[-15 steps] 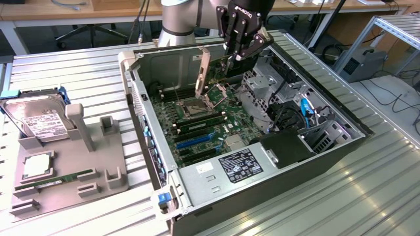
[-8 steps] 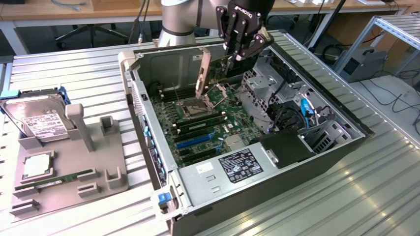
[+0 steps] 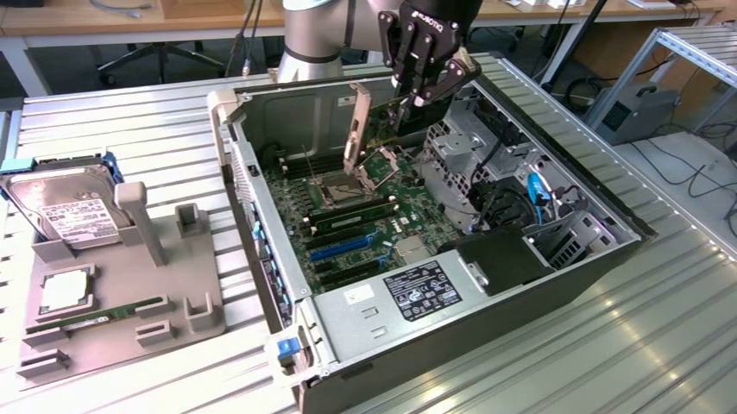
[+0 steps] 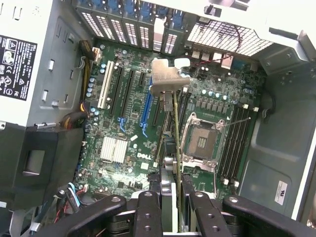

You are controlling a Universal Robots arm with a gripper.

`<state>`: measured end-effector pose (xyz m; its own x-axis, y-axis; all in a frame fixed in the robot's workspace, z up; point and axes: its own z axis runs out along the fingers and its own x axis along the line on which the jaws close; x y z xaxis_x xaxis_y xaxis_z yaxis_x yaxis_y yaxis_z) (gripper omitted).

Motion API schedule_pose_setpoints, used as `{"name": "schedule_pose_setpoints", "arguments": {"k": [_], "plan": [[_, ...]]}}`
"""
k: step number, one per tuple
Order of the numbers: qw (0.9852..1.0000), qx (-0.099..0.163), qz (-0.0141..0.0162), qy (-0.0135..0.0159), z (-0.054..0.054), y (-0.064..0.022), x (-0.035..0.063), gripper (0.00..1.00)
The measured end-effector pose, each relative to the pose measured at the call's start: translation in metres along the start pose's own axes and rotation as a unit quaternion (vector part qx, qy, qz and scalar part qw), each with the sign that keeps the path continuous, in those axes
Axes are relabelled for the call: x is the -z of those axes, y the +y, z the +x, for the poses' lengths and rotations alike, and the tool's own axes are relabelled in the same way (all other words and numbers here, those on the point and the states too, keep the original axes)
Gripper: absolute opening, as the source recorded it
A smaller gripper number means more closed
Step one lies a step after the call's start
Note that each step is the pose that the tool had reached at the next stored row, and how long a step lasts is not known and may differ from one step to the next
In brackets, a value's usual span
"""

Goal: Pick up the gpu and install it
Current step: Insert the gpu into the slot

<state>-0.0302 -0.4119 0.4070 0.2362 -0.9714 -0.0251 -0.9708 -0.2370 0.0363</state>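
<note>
gripper point(image 3: 406, 102): jaws pinching gpu point(image 3: 361, 121) | gpu edge-on above motherboard point(image 4: 123, 123); inside open case point(image 3: 248, 129)

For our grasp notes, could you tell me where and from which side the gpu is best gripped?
By its top edge, from above: the gpu hangs edge-on over the open case, bracket down one end, and the gripper pinches its thin board there.
</note>
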Motion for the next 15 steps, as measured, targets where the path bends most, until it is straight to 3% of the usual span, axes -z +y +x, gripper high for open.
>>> {"name": "schedule_pose_setpoints", "arguments": {"k": [15], "plan": [[0.9999,0.017,-0.0004,0.0006,0.0000,0.0000,-0.0002,0.27]]}}
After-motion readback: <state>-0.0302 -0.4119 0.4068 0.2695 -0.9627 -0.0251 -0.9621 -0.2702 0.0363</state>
